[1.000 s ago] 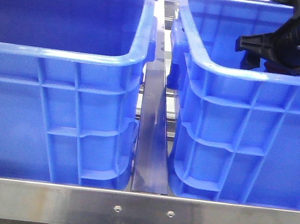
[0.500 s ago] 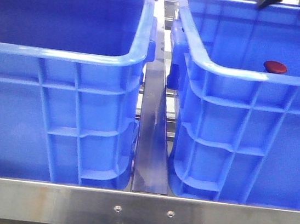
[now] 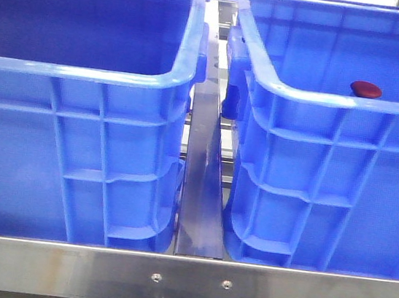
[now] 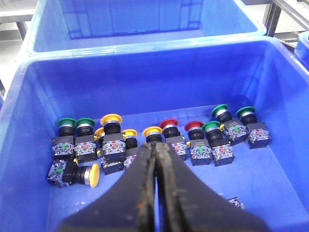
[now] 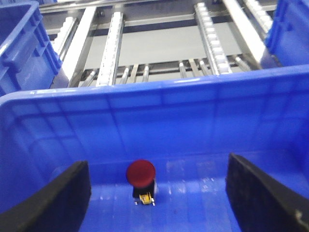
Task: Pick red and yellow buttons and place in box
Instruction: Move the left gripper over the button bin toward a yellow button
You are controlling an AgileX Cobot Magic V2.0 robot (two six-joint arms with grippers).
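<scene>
I'm hovering the right hand (image 5: 157,203) with its fingers spread wide and empty over the right box (image 3: 324,99), where one red button (image 5: 141,174) is sitting upright on the floor. The left hand (image 4: 155,159) is pinched together, hanging over the supply crate (image 4: 29,96), where red, yellow and green buttons (image 4: 159,140) are waiting.

Right gripper (image 5: 157,193) fingers (image 5: 58,203) spread wide apart, empty, above the blue box (image 5: 159,104). One red button (image 5: 141,174) sits upright on the box floor between the fingers, near the far wall. Metal roller rails (image 5: 113,46) beyond the box.
</scene>
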